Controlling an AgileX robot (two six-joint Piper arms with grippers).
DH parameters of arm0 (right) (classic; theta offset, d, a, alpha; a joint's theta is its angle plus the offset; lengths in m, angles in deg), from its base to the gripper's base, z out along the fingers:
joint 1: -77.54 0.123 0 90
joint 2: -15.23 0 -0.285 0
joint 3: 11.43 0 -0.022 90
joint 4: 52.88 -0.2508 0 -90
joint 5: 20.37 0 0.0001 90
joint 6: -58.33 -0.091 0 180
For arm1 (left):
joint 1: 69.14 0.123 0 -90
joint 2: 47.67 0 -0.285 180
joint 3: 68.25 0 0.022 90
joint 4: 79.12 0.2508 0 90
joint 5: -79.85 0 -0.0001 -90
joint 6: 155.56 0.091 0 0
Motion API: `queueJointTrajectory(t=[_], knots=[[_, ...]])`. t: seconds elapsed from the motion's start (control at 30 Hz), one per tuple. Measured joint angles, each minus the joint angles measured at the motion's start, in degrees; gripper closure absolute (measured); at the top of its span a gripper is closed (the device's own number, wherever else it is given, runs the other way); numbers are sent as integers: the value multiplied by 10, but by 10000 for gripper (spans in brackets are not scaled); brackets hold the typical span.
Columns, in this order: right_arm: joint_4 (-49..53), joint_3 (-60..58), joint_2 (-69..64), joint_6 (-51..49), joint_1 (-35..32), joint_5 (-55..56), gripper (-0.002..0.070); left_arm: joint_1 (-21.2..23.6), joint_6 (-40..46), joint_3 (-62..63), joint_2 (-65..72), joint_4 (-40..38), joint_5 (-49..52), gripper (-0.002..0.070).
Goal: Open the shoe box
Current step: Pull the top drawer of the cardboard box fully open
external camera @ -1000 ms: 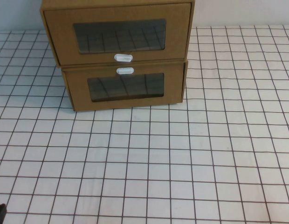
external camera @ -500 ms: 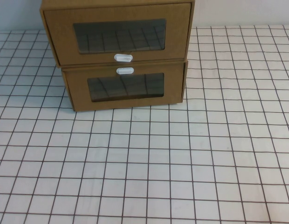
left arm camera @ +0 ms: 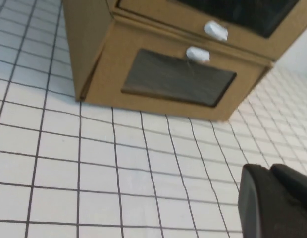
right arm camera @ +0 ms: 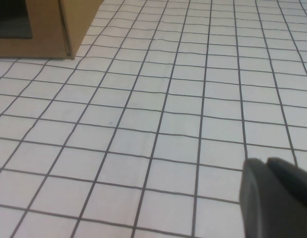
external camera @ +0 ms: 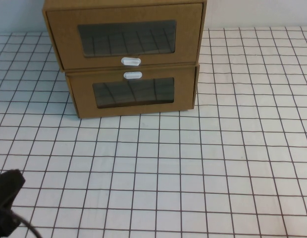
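You have not started the real work yet: both stacked cardboard boxes stand closed at the far left-centre of the gridded table (external camera: 218, 163), the upper shoe box (external camera: 126, 37) resting squarely on the lower shoe box (external camera: 131, 94), each with its windowed front flat against the carton. The upper handle (external camera: 130, 61) and the lower handle (external camera: 132, 75) are small white tabs sitting one just above the other between the two windows, and nothing touches either. Your left gripper (external camera: 9, 191) shows only as a dark shape at the near left corner of the table, well apart from the boxes; its wrist view looks toward both handles, but whether this claw is spread or pressed together cannot be told. Your right gripper (right arm camera: 267, 166) is out of the high view, hanging low over bare table to the right of the boxes with its claw pressed together on nothing. Judging by this, everything is left to do: bring an arm up to a handle, take hold, and pull that front open; which box is meant you cannot tell from here
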Motion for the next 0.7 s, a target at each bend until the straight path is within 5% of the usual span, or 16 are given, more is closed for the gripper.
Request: queueJointTrajectory(t=[0.33,0.7], knots=[[0,0,0,0,0,0,690,0,177,324,317,11,98,677],[0,0,0,0,0,0,689,1,274,673,612,-28,112,677]])
